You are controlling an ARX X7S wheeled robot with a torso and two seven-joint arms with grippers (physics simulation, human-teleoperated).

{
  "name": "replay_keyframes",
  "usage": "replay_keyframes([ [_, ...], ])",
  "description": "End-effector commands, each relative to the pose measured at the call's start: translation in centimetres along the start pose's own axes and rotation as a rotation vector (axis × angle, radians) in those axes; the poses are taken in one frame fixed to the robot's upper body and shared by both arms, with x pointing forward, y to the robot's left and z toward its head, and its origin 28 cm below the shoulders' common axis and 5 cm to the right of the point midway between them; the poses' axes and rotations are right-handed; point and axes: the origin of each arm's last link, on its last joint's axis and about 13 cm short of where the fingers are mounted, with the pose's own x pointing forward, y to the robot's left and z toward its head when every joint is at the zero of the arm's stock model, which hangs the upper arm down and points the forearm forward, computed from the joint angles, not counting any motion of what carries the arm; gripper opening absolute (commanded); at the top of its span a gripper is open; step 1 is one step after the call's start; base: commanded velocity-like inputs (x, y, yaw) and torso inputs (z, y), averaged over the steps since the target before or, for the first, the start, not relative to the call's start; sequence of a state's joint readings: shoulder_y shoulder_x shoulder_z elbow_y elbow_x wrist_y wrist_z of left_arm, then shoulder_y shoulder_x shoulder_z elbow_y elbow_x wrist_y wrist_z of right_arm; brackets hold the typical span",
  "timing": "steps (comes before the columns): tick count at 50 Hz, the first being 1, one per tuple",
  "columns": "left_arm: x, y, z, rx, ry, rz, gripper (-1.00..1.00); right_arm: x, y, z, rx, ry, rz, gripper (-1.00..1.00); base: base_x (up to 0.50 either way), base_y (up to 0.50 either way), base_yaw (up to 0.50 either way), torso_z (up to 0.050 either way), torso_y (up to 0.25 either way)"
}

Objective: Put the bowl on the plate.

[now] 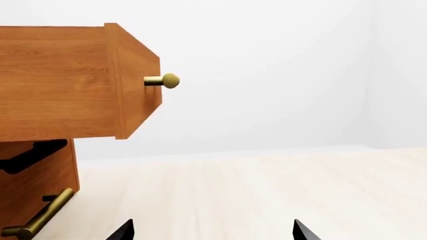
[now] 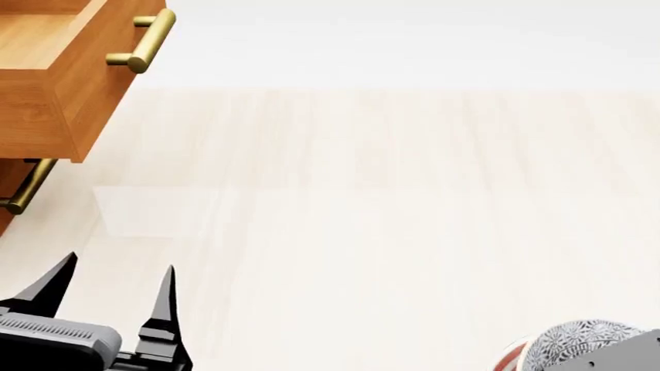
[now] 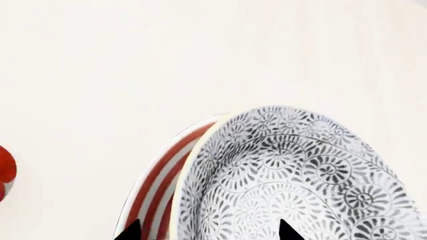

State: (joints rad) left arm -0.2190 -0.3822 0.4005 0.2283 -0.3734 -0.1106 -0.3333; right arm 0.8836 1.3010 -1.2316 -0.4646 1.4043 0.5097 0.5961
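Grey-and-white floral bowl [image 3: 293, 180] at 5 o'clock in the head view, partly hidden behind the right arm, over the plate [image 3: 160, 180]; red rings of the plate's rim showing just beside the bowl's pale rim. Cannot tell whether resting on the plate or held above it. Right gripper [image 3: 208, 231] at the bowl's rim, one dark fingertip outside the wall over the plate, the other inside the bowl; jaws straddling the rim, grip not clear. Left gripper [image 2: 111, 287] at 7 o'clock, well apart from the bowl, jaws spread and holding nothing. Wooden drawer [image 2: 62, 69] pulled out at 10 o'clock, brass handle [image 2: 142, 42] on its front. Pale wooden tabletop [image 2: 392, 201] underneath everything. Red can [image 3: 5, 172] at the edge of the right wrist view, apart from the plate.
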Motion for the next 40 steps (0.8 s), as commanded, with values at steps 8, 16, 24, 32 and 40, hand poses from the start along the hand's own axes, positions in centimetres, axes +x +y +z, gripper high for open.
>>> replay_keyframes([
  [8, 0.0, 0.0, 0.1, -0.001, -0.004, -0.001, 1.0, -1.7, 0.2, 1.9, 0.019, -0.161, 0.052, 1.0, 0.0, 0.0, 0.0, 0.0, 0.0],
  [16, 0.0, 0.0, 0.2, -0.001, -0.004, -0.001, 1.0, -2.4, 0.3, 2.6, 0.013, -0.202, 0.042, 1.0, 0.0, 0.0, 0.0, 0.0, 0.0],
  [24, 0.0, 0.0, 0.2, -0.001, -0.006, -0.001, 1.0, -3.1, 0.5, 3.2, -0.007, -0.24, 0.036, 1.0, 0.0, 0.0, 0.0, 0.0, 0.0],
  [32, -0.1, 0.0, 0.2, -0.001, -0.007, -0.002, 1.0, -3.6, 0.7, 3.8, -0.017, -0.286, 0.03, 1.0, 0.0, 0.0, 0.0, 0.0, 0.0],
  [40, 0.0, 0.0, 0.2, 0.0, -0.008, -0.002, 1.0, -4.2, 1.1, 4.5, -0.03, -0.333, 0.04, 1.0, 0.0, 0.0, 0.0, 0.0, 0.0],
])
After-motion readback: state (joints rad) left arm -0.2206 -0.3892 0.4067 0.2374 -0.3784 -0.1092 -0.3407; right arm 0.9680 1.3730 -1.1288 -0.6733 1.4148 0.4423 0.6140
